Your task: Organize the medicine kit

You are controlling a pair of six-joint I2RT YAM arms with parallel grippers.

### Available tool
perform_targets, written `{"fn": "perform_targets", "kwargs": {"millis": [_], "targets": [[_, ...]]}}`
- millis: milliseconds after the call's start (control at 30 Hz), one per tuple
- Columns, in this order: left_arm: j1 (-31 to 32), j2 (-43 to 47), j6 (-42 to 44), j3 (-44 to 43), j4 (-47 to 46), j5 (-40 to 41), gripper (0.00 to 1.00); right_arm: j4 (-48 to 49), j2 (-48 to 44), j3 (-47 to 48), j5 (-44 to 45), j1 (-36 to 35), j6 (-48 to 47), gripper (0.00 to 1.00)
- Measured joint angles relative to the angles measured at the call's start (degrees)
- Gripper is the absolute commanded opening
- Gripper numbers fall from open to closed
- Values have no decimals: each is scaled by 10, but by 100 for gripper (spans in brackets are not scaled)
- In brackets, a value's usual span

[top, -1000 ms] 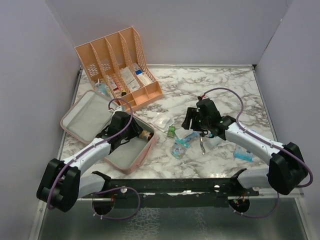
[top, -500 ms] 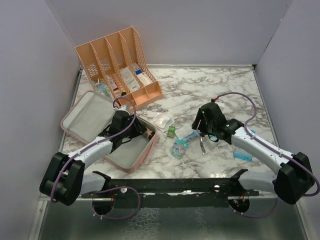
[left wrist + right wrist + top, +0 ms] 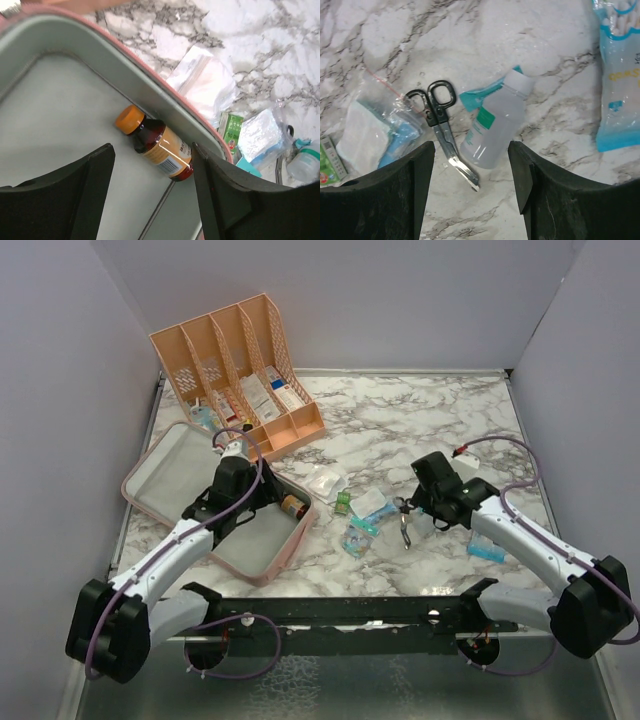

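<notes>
The medicine kit (image 3: 175,468), a flat pink zip case with grey-green lining, lies open at the left. An amber bottle (image 3: 292,506) with an orange cap lies inside it against the right wall. My left gripper (image 3: 262,502) is open and empty just above that bottle (image 3: 155,142), over the case lining (image 3: 75,115). My right gripper (image 3: 415,508) is open and empty, hovering over black-handled scissors (image 3: 442,125) and a white bottle with a teal label (image 3: 495,127) on the marble.
A peach slotted organizer (image 3: 235,370) with boxes stands at the back left. A clear bag (image 3: 322,480), a small green box (image 3: 343,503), gauze packets (image 3: 368,505) and a blue swab pack (image 3: 487,548) lie on the marble right of the case.
My left gripper has risen a little, leaving the amber bottle lying in the case. My right gripper has moved right and lower, over the scissors.
</notes>
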State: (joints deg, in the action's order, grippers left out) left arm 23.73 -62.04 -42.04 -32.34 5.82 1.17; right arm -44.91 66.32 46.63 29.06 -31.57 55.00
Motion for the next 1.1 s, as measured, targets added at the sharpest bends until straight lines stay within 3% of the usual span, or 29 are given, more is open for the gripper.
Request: {"fn": "perform_targets", "kwargs": {"millis": [200,433,667,800,967,1100], "targets": [[0,86,52,-13,16,38,74,-31,-2,-21,3,29,37,73],[0,124,115,-63,1,54,80,4,10,-43,-33,66,5,73],[0,121,159,-74,-30,50,83,63,37,-90,-58,66,4,62],[0,110,163,-74,-44,42,83,80,57,-94,-62,69,-1,61],[0,99,153,-63,-82,30,82,120,54,-107,-63,69,-24,53],[0,73,134,-59,-114,27,82,155,39,-136,-73,70,-31,36]]}}
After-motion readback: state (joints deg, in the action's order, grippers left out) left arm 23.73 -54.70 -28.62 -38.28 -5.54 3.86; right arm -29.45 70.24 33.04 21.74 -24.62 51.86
